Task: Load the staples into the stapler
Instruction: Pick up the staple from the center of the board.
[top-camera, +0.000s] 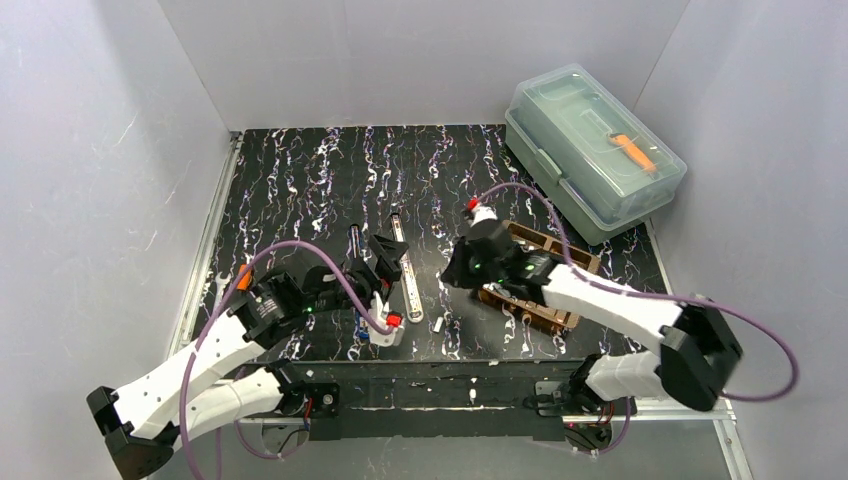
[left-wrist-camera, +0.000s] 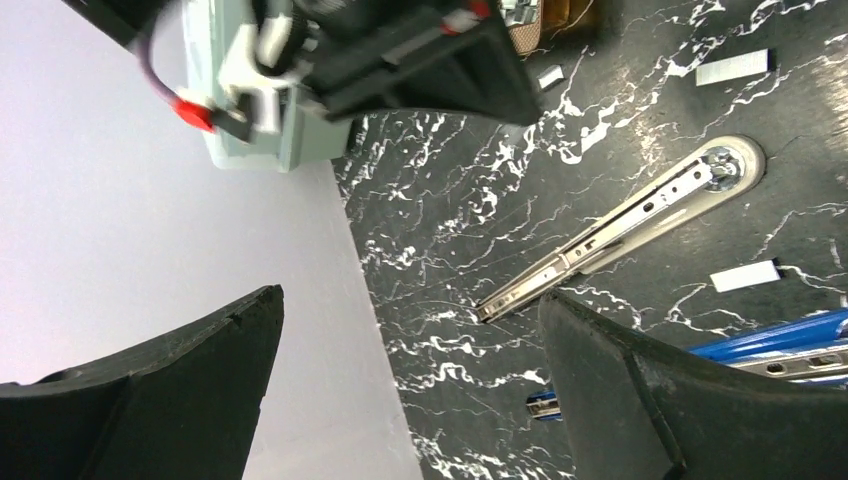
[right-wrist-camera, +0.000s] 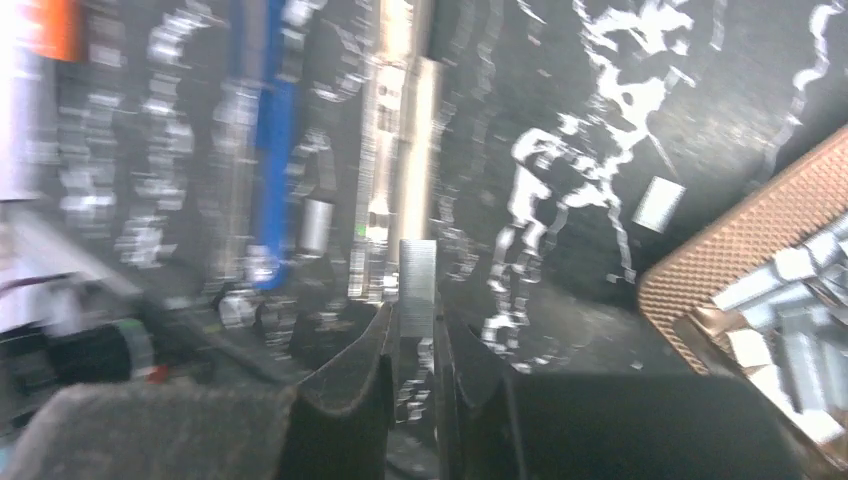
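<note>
The stapler (top-camera: 405, 270) lies opened out on the black marbled table, its silver magazine rail (left-wrist-camera: 620, 225) beside a separate blue stapler (left-wrist-camera: 780, 335). My left gripper (left-wrist-camera: 410, 295) hangs open just above the rail's far half, nothing between its fingers. My right gripper (right-wrist-camera: 415, 310) is shut on one short silvery strip of staples (right-wrist-camera: 417, 280), which stands up between the fingertips. It hovers between the stapler (right-wrist-camera: 400, 150) and a brown tray (right-wrist-camera: 740, 240) that holds several more staple strips (right-wrist-camera: 790, 300). In the top view the right gripper (top-camera: 458, 268) is at the tray's left end.
Loose staple strips lie on the table (left-wrist-camera: 735, 67) (left-wrist-camera: 745, 276) (right-wrist-camera: 658, 203). A pale green lidded toolbox (top-camera: 590, 150) stands at the back right. White walls close in the left, back and right sides.
</note>
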